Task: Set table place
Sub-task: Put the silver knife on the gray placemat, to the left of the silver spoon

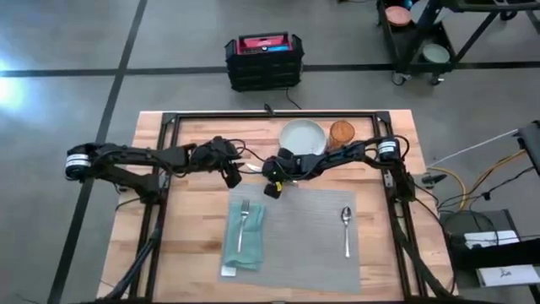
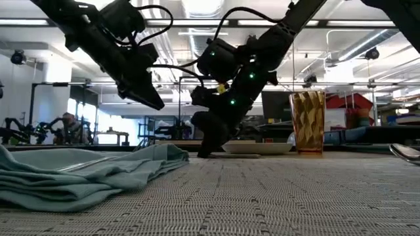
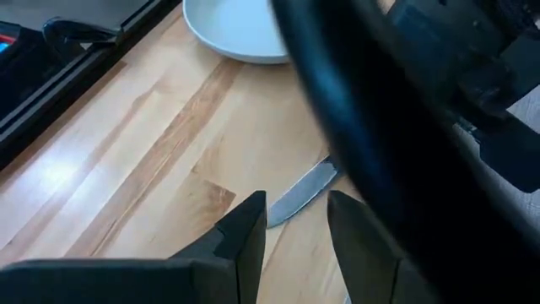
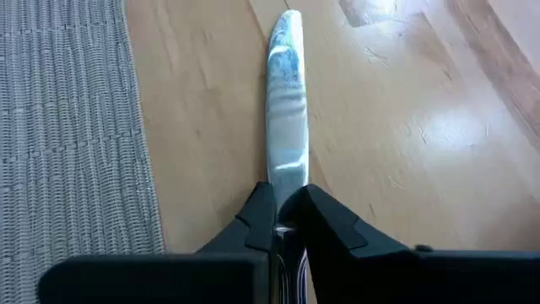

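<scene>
Right gripper (image 4: 285, 221): clamped on the knife (image 4: 285, 110), fingers pinched tight on the handle end, blade sticking straight out ahead over bare wood. In the high view it sits low at the far edge of the mat (image 1: 295, 228), just in front of the plate (image 1: 302, 137).

Knife: lying flat on the table (image 1: 194, 236) (or very nearly, can't tell if it's lifted a hair), just beside the mat's edge and running along it. The left wrist view catches the blade tip poking out from under the right arm.

Left gripper (image 3: 291, 232): fingers apart with nothing between them, hanging above the wood near the knife tip, just left of the right gripper in the high view. In the low view it's clearly up off the table.

Mat: grey woven, centred on the near half of the table.

Napkin (image 1: 245, 236): teal, folded, on the mat's left side, with the fork (image 1: 243, 221) lying on top of it.

Spoon (image 1: 346, 228): on the mat's right side, handle pointing to the near edge.

Plate: pale, round, on bare wood beyond the mat (so not on it).

Glass (image 1: 342, 132): amber, upright, just right of the plate, also off the mat.

Crate (image 1: 264, 61): black, on the floor past the far edge of the table.
</scene>
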### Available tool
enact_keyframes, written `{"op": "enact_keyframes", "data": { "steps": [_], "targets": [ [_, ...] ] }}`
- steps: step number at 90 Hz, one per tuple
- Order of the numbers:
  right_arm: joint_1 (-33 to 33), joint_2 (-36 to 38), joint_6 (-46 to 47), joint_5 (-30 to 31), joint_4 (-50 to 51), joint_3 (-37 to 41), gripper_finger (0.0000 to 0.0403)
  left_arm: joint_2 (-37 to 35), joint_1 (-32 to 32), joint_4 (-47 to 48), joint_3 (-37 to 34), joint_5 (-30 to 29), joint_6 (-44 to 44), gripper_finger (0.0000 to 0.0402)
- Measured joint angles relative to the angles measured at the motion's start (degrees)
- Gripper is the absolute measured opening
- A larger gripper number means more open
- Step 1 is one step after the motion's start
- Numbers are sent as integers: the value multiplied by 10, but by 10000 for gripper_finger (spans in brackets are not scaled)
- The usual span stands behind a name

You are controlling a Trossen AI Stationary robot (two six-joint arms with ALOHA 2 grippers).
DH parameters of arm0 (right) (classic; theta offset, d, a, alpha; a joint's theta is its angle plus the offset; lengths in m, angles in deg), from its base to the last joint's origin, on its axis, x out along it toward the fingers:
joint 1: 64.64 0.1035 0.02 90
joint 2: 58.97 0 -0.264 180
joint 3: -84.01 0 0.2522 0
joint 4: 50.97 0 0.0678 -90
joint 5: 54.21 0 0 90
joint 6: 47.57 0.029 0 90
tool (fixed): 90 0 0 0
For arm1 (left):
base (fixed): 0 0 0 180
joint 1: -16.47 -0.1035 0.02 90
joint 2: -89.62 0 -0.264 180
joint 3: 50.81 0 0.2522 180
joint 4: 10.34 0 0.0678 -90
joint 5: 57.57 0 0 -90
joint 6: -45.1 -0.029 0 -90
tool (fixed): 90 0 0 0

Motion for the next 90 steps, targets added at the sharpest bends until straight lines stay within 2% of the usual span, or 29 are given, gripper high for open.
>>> {"op": "enact_keyframes", "data": {
  "steps": [9, 30, 44, 74, 90],
  "targets": [
    [0, 6, -1, -7, 1, -3, 2, 0, 0, 0, 0, 0, 0, 114],
    [-2, 5, -2, -33, 9, -18, 6, 0, 0, 0, 0, 0, 0, 114],
    [-2, 8, 3, -20, 9, -18, 3, 0, 0, 0, 0, 0, 0, 114],
    [-10, 114, 24, -26, 90, -16, 1, 3, 0, -24, 1, 32, 0, 114],
    [-9, 123, 25, -35, 101, -2, 0, 32, 0, -44, 1, 36, -13, 114]
  ]
}}
